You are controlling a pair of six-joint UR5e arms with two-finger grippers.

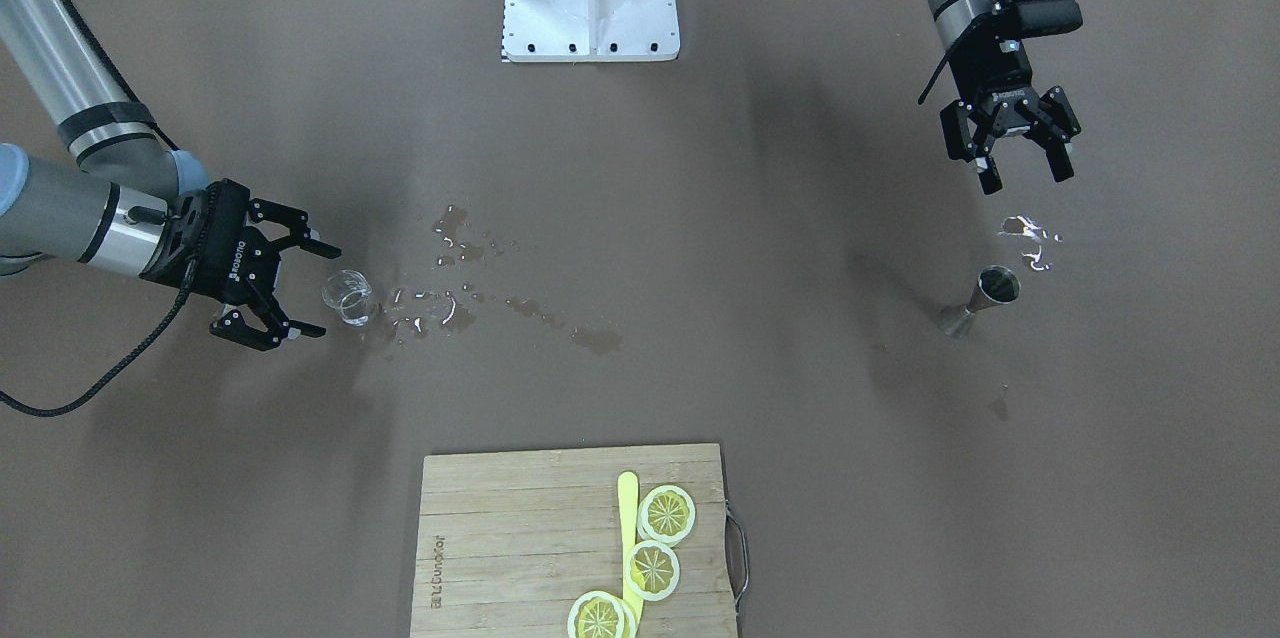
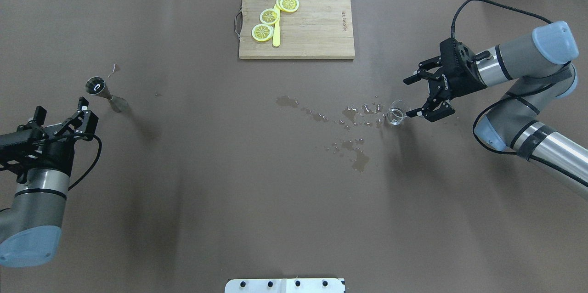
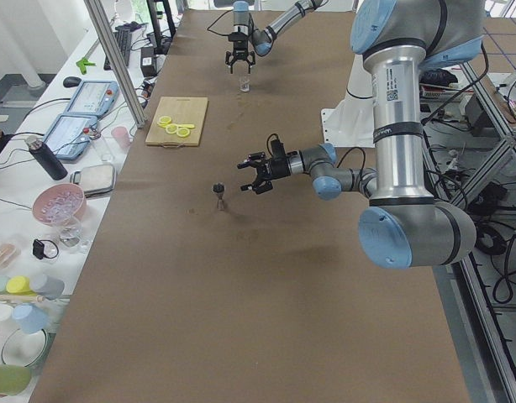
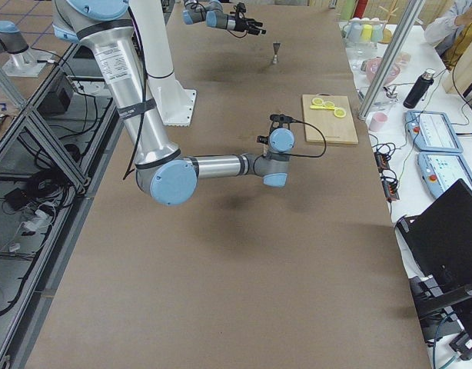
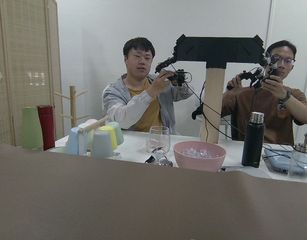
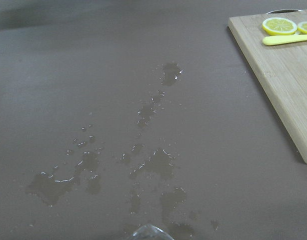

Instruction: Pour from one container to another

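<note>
A small clear glass [image 1: 347,298] [image 2: 396,116] stands upright on the brown table amid spilled water. My right gripper [image 1: 322,290] [image 2: 409,98] is open and level with the glass, which sits just beyond its fingertips; nothing is held. In the right wrist view only the glass rim [image 6: 151,232] shows at the bottom edge. A metal jigger [image 1: 980,298] [image 2: 103,91] [image 3: 218,191] stands upright at the other end of the table. My left gripper [image 1: 1026,180] [image 2: 62,107] hangs open and empty, short of the jigger on the robot's side.
Puddles and drops [image 1: 455,303] [image 2: 353,137] [image 6: 148,160] trail from the glass toward the table's middle, and a small wet patch [image 1: 1030,238] lies by the jigger. A wooden cutting board [image 1: 500,538] [image 2: 317,26] with lemon slices and a yellow knife sits at the far edge. People sit beyond the table.
</note>
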